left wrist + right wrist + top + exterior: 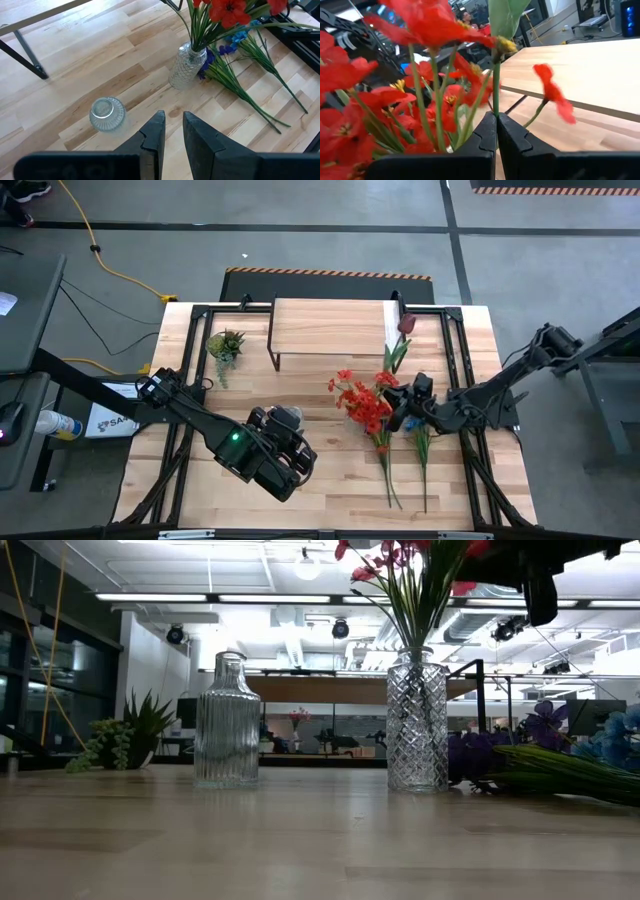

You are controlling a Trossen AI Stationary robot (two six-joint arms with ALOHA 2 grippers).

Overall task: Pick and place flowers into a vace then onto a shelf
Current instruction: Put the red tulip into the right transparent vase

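Workshop floor, grey, with yellow cable; on it a plank table (330, 470), which carries everything listed below.

Item 1. Cut-glass vase (187, 66), upright near the table's middle, already stocked with red flowers (362, 404). Purple and blue flowers (235, 75) lie loose on the planks just beside it, stems pointing toward the near edge.

Item 2. Right gripper (496, 131), above that vase, pinched tight on one thin green stem (496, 90) with a dark red bud at its top (the bud shows in the high view, over toward the shelf). You should expect trouble here: the stem is slim and the blooms crowd round the fingers, so lowering it could snag the bunch, drag stems out, or tip the vase if the stem catches the rim.

Item 3. Ribbed glass bottle (227, 722), empty, upright, well apart from the cut-glass vase. Left gripper (172, 131) hangs over the table beside it, fingers set narrow and holding nothing. A sweep of that arm could knock the bottle over; glass on bare wood will roll.

Item 4. Shelf (330, 326), light board on dark legs, at the far side of the table, nothing on its top. Your later lift of a top-heavy vase onto it looks risky (long stems, small foot).

Item 5. Small potted plant (225, 343), left of the shelf, not part of the job.
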